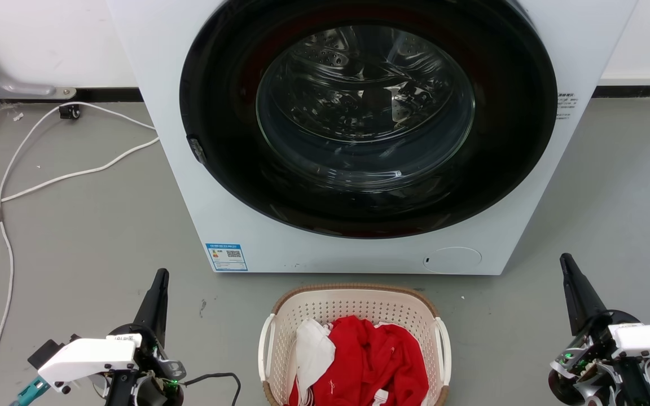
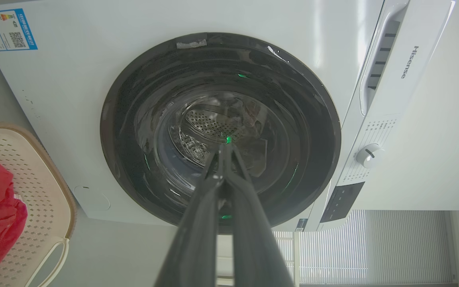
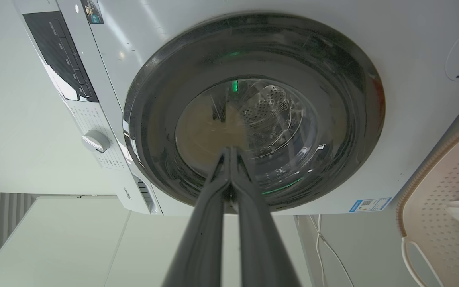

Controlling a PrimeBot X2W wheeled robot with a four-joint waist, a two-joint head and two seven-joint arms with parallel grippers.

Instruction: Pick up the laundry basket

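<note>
The cream perforated plastic laundry basket (image 1: pixel 353 307), rounded-rectangular with a brown woven-look rim, is found on the grey floor (image 1: pixel 77 237) directly in front of the white front-loading washing machine (image 1: pixel 189 186), near its base and apart from it. A crumpled red garment (image 1: pixel 370 355) and a white cloth (image 1: pixel 311 349) are noted inside the basket. One white side handle (image 1: pixel 266 344) is seen on the basket's left wall and one (image 1: pixel 445 344) on its right.

The left gripper (image 1: pixel 161 277) is observed to the left of the basket, well apart from it, fingers pointing toward the machine. In the left wrist view the two dark fingers are seen pressed together at the tips (image 2: pixel 225 150); nothing is held or touched.

The right gripper (image 1: pixel 566 260) is placed likewise, to the right of the basket and well apart from it. In the right wrist view its fingers are recorded as closed tip to tip (image 3: pixel 229 153), with nothing between them.

The machine's round, dark-rimmed glass door (image 1: pixel 367 113) is shut. A white cable (image 1: pixel 48 180) is noted trailing over the floor at the left.
</note>
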